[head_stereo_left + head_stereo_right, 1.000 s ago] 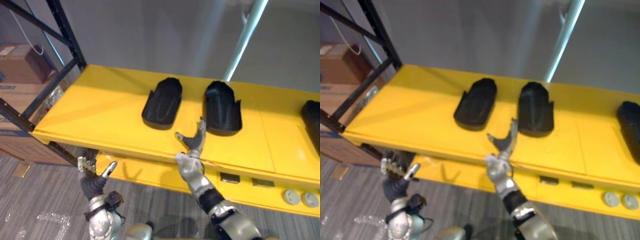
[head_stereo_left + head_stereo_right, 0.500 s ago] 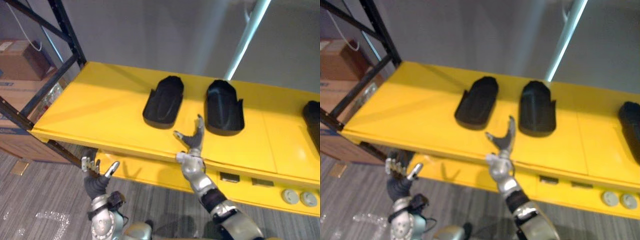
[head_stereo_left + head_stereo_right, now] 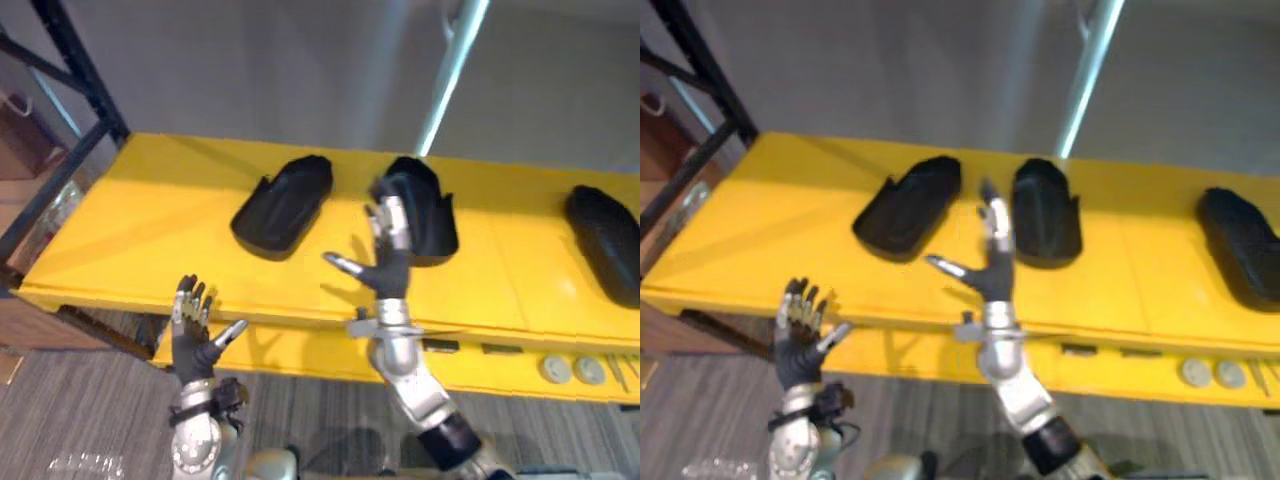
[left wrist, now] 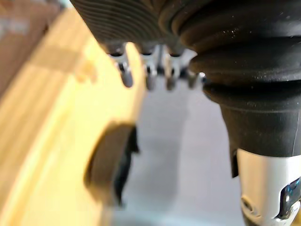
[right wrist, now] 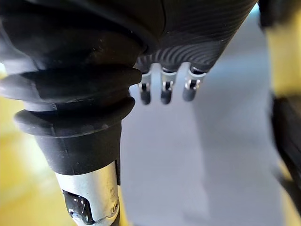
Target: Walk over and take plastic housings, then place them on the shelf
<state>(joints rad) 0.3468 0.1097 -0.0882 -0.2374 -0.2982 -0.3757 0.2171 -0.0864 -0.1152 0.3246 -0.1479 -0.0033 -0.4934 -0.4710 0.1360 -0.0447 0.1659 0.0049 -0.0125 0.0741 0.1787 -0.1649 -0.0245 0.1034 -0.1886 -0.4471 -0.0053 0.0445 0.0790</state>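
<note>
hovering at shelf edge, right hand seems apart from middle housing.

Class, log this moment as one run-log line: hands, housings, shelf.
left hand: open, empty | right hand: open, empty, upright in front of middle housing | left housing, right housing: lying on yellow shelf
</note>
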